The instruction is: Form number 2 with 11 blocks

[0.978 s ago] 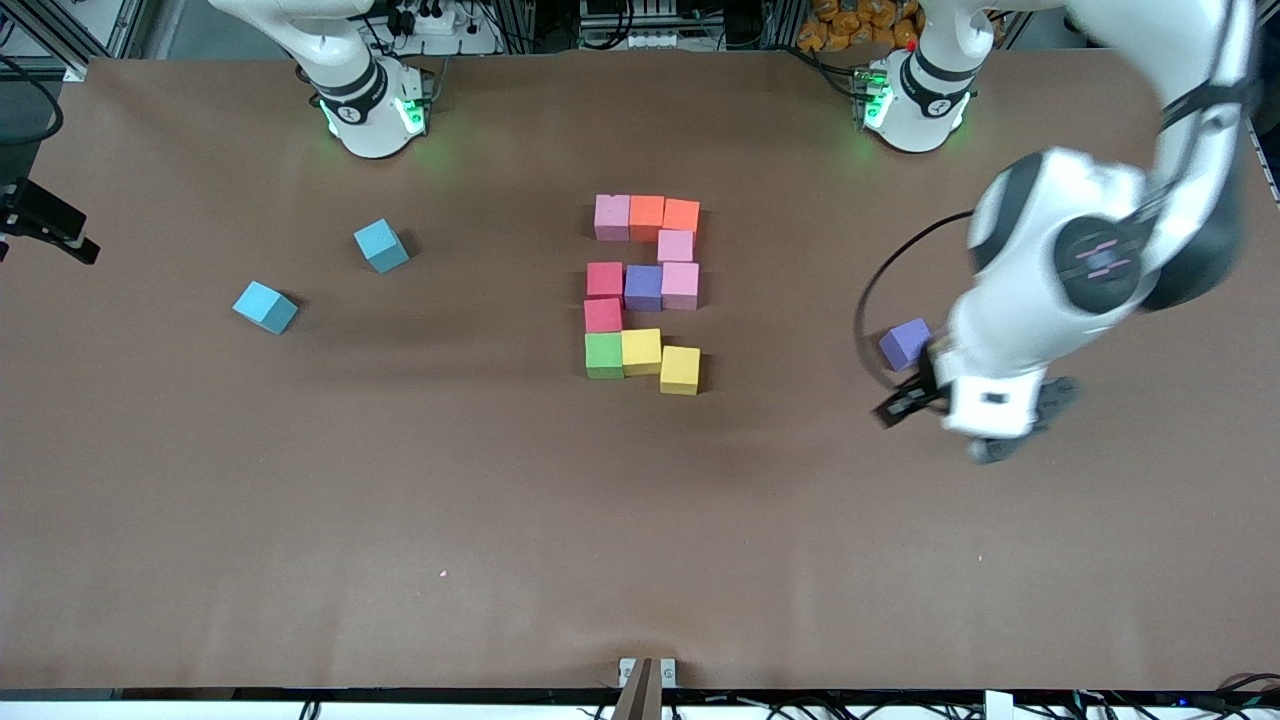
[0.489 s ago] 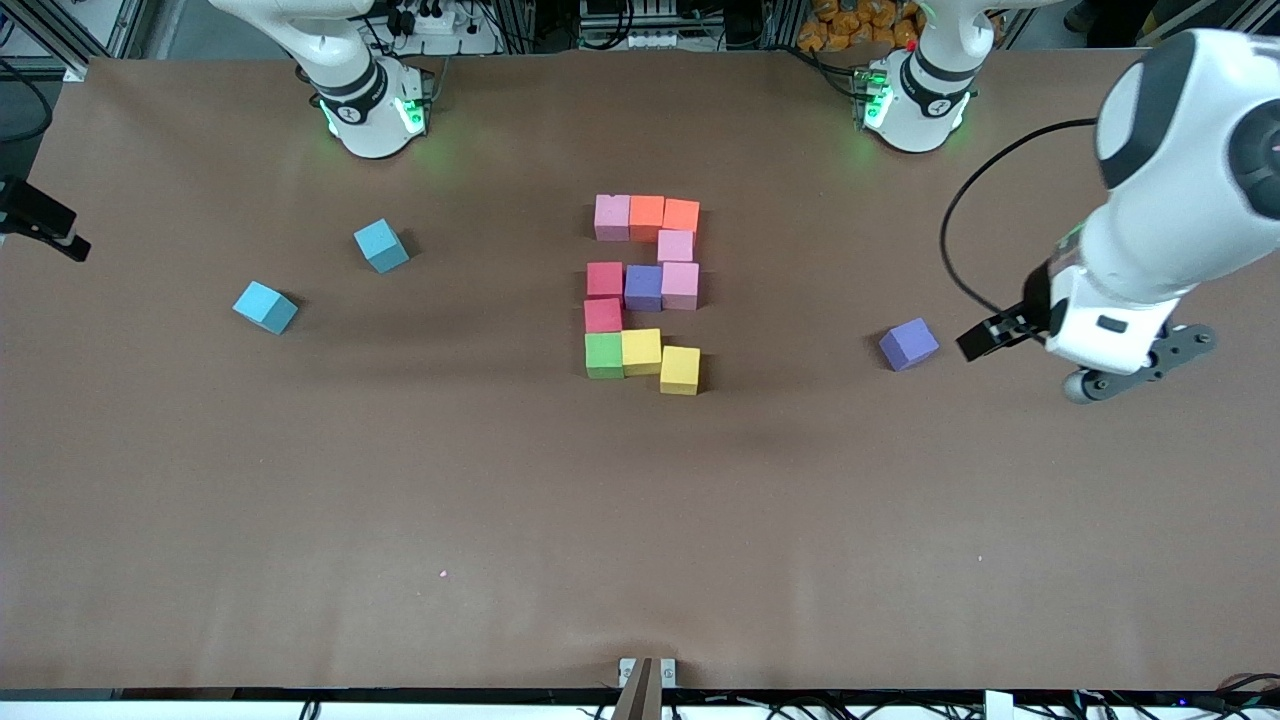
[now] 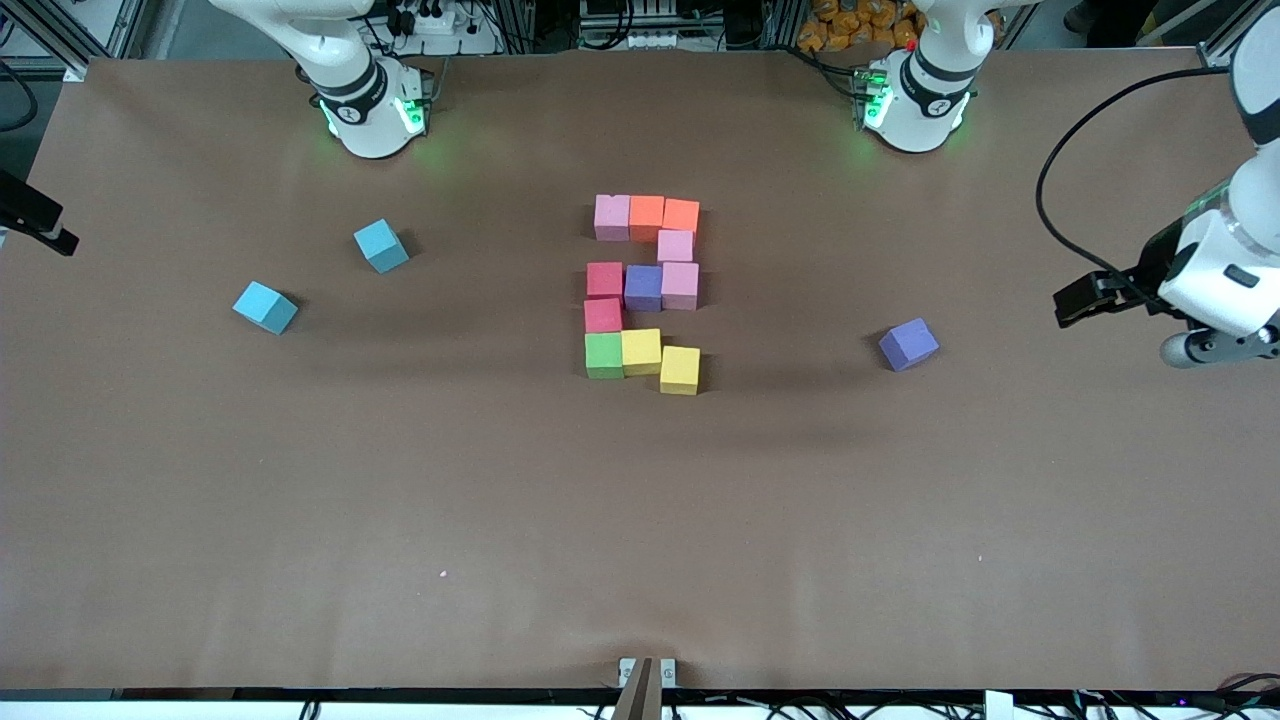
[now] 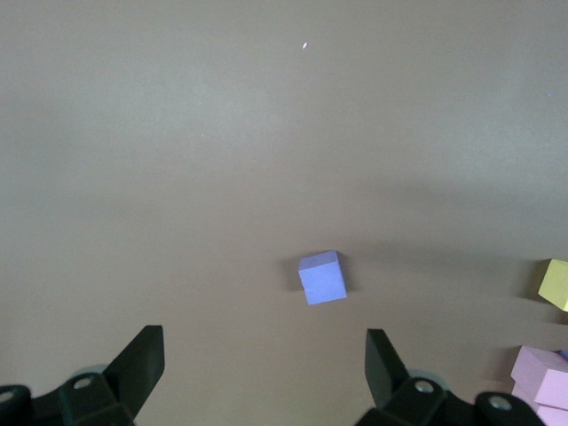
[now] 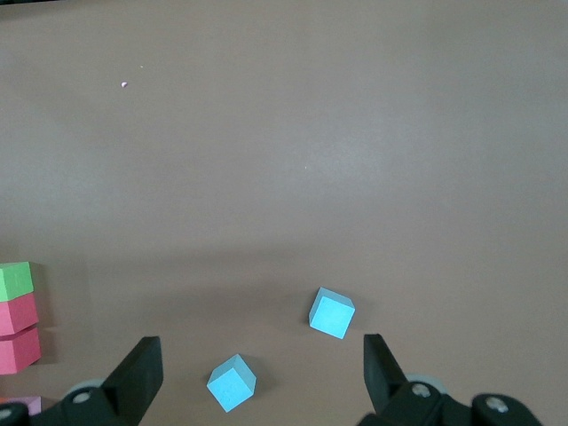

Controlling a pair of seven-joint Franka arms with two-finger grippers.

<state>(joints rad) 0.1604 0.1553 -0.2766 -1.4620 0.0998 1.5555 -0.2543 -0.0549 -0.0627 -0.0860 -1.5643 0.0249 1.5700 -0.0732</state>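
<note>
Eleven blocks lie together mid-table in a 2 shape. A pink (image 3: 612, 217) and two orange blocks (image 3: 663, 215) are farthest from the front camera. Then come two pink (image 3: 678, 266), a purple (image 3: 643, 288), two red (image 3: 604, 297), a green (image 3: 603, 355) and two yellow (image 3: 660, 360). My left gripper (image 3: 1210, 347) hangs open and empty over the left arm's end of the table, and shows open in the left wrist view (image 4: 264, 357). My right gripper (image 5: 257, 366) is open and empty, above two light-blue cubes. Only a black part of that hand (image 3: 30, 218) shows in the front view.
A loose purple cube (image 3: 908, 344) sits alone between the figure and my left gripper; it also shows in the left wrist view (image 4: 322, 277). Two light-blue cubes (image 3: 380, 245) (image 3: 265, 306) lie toward the right arm's end, seen in the right wrist view (image 5: 332, 313) (image 5: 232, 382).
My left arm has swung away from the loose purple cube toward its end of the table. The right hand has slid farther out of the front view. No block moved.
</note>
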